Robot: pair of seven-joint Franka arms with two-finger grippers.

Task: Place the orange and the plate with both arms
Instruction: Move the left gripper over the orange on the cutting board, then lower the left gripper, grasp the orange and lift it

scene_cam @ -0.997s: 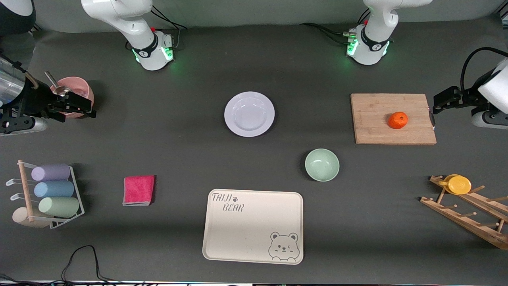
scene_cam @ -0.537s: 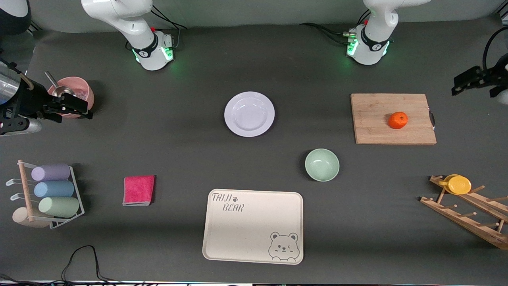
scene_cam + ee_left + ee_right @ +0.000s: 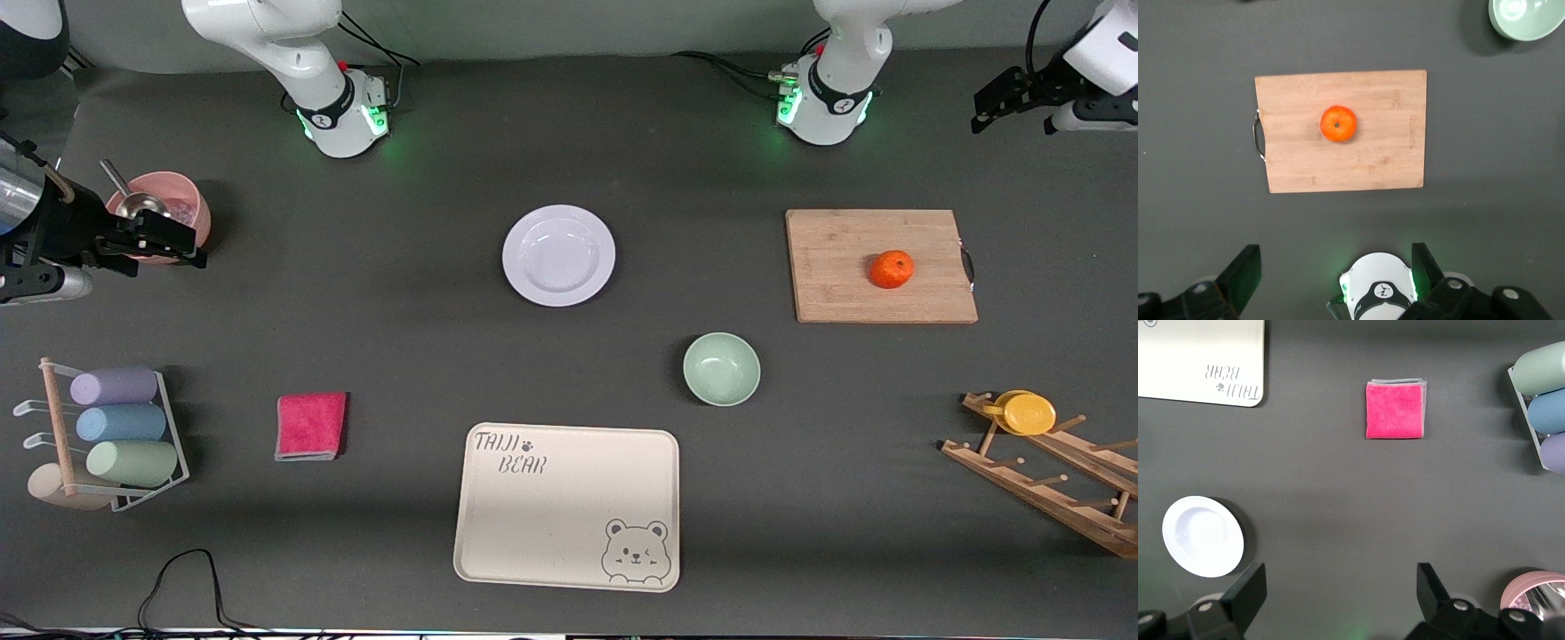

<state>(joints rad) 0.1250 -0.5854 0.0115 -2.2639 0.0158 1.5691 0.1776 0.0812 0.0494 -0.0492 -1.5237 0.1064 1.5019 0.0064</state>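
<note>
The orange [image 3: 891,268] lies on a wooden cutting board [image 3: 836,293] toward the left arm's end of the table; it also shows in the left wrist view [image 3: 1338,124]. The pale lavender plate [image 3: 558,255] lies on the table's middle and shows in the right wrist view [image 3: 1203,536]. My left gripper [image 3: 1013,108] is open and empty, high over the table's edge past its own base. My right gripper [image 3: 191,244] is open and empty, in the air beside a pink bowl. In the wrist views the left gripper [image 3: 1335,267] and right gripper [image 3: 1338,587] hold nothing.
A mint-green bowl [image 3: 721,368] sits nearer the front camera than the board. A cream tray [image 3: 551,524], a pink cloth [image 3: 310,426], a rack of cups [image 3: 116,427], a pink bowl with a spoon [image 3: 173,200] and a wooden rack with a yellow dish [image 3: 1027,413] stand around.
My left gripper has moved from beside the cutting board away toward the robots' side of the table. My right gripper drew back slightly, then held still. The orange and plate have not moved.
</note>
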